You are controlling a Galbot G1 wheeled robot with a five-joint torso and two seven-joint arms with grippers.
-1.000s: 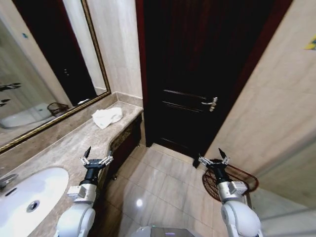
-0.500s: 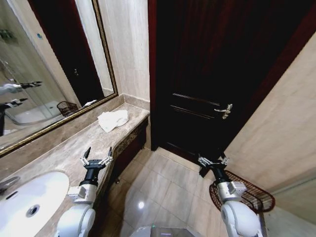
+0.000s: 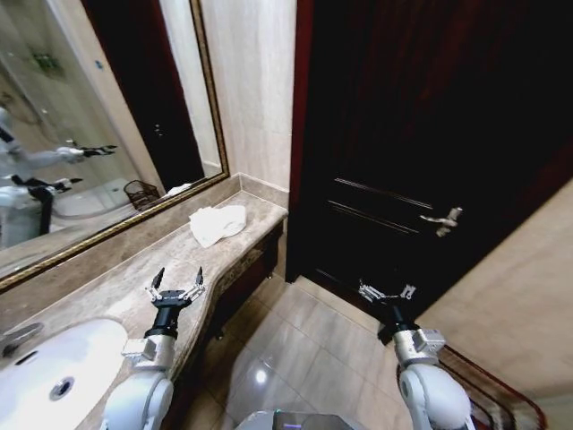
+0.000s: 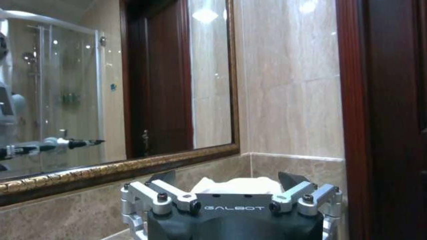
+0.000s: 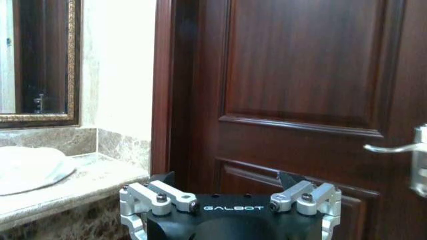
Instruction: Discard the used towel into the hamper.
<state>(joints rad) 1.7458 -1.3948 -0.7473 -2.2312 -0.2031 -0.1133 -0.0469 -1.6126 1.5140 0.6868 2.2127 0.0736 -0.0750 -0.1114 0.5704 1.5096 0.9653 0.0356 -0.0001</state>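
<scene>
Head view has swung left over the last second: the mirror now fills more of the left side, and the sink sits in the lower left corner of the marble table. The left claw hangs over the table edge, fingers spread and empty. Beyond it the white towel lies crumpled at the table's far end, well apart from the claw. The dark door has slid toward the right. The right claw is open and empty over the floor. The hamper has drifted to the lower right corner, with just its rim in sight. To my eye the robot is turning toward the towel, with pickup not yet begun.
</scene>
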